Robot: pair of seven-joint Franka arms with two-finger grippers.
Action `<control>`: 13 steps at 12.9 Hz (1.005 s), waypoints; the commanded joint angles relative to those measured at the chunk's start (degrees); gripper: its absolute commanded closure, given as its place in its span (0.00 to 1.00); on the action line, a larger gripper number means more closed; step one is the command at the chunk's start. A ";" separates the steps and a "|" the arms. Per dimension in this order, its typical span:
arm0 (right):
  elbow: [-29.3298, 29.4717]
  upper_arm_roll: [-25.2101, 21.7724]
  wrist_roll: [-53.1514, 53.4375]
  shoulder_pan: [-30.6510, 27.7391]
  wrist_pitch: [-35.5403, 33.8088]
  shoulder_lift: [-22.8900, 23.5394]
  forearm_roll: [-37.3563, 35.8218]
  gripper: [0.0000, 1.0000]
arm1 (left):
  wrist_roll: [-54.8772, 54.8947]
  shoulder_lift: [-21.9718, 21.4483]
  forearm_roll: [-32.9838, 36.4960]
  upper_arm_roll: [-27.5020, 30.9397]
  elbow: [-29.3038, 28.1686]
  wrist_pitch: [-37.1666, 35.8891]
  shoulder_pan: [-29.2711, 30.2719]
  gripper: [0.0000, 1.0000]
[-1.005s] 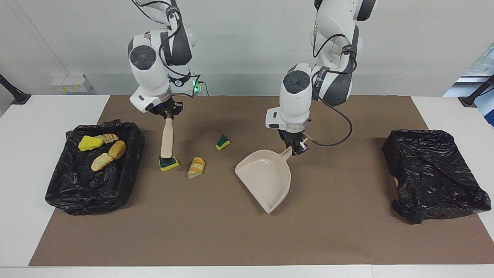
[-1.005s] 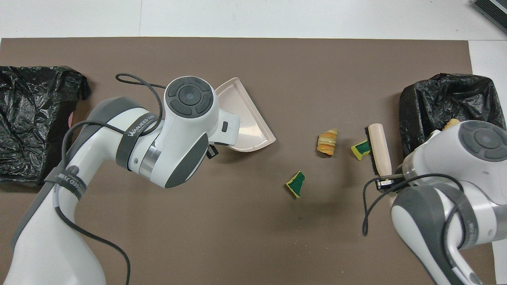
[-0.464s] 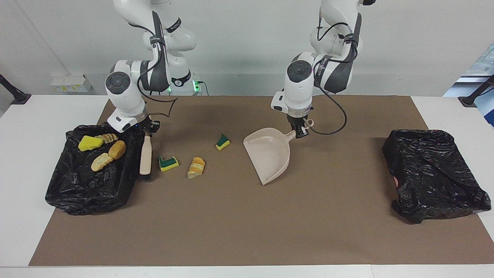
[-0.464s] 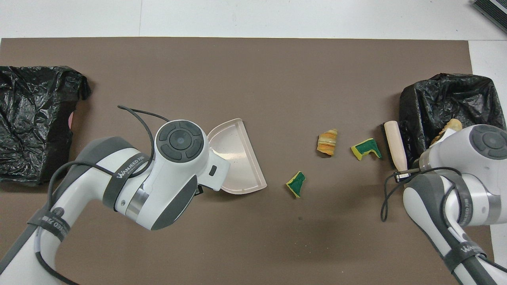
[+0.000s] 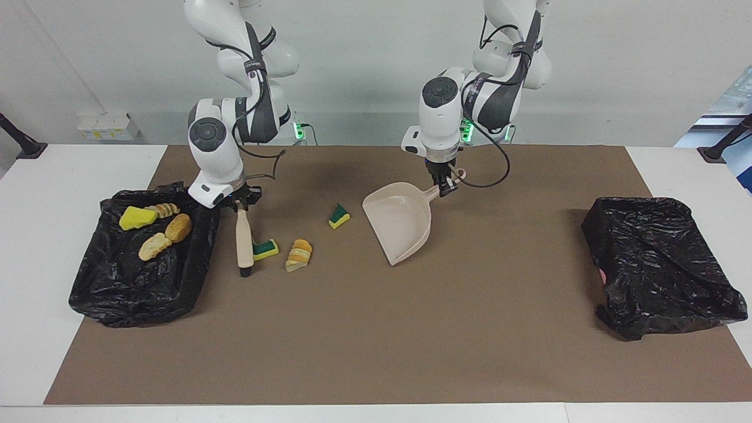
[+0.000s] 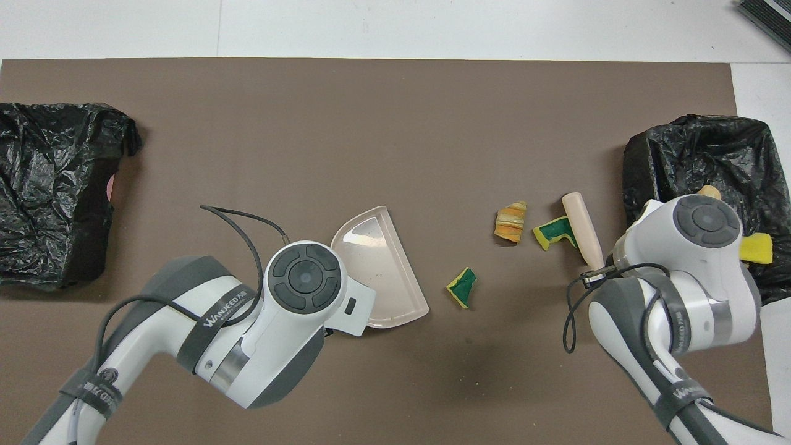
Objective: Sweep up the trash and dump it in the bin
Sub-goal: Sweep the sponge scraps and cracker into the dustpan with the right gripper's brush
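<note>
Right claw [image 5: 238,204] clamped on brush [image 5: 242,238], left claw [image 5: 442,187] on dustpan [image 5: 399,220] handle; bristles barely visible.

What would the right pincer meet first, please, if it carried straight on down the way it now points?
Probably the brown mat: the right pincer points down across the brush it holds, whose bristle end is already at the mat beside a green-backed sponge scrap.

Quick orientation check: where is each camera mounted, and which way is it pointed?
Facing view: high across the table, looking at the robots; both arms show, right hand holding the brush, left hand the dustpan.
Overhead view: above the robots' end, looking steeply down; both arms enter from the bottom.
Shared: brush, dustpan, three loose scraps, both black-lined bins, half a turn apart.
</note>
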 commanded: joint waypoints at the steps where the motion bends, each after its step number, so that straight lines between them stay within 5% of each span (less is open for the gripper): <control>1: 1.73 0.16 1.40 3.28 -0.14 2.00 0.66 1.00 | -2.51 -1.52 0.37 0.63 -3.02 2.39 -1.66 1.00; 13: 4.64 0.16 15.56 28.95 2.76 4.73 21.47 1.00 | 0.65 -2.22 0.37 0.72 -5.74 5.20 0.36 1.00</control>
